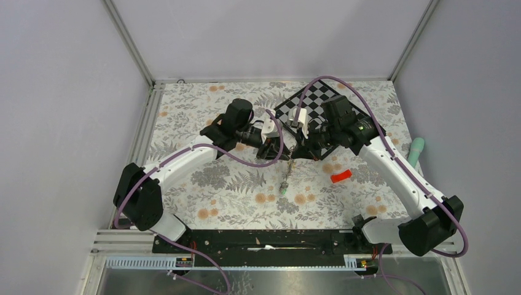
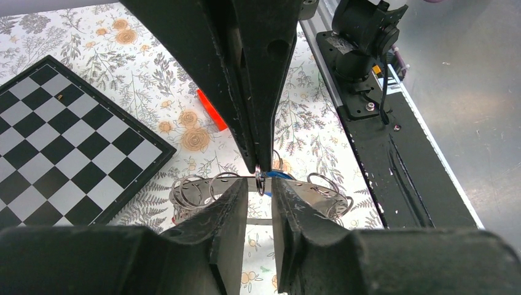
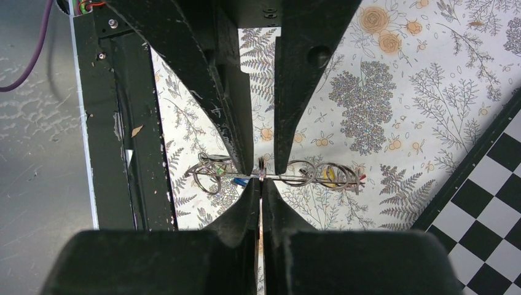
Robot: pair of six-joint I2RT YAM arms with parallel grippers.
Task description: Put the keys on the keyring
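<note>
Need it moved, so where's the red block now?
In the top view, the red block lies on the floral table, right of centre, just left of the right arm and nearer than the chequered board.

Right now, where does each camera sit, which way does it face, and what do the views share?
Top external: above and behind the bases, looking down on the table; both arms, left end effector and right end effector show.
Left wrist: on the left wrist, facing the right end effector; own fingers at bottom.
Right wrist: on the right wrist, facing the left end effector; own shut fingers at bottom.
Shared: both wrist views show the keyring and chequered board.
</note>
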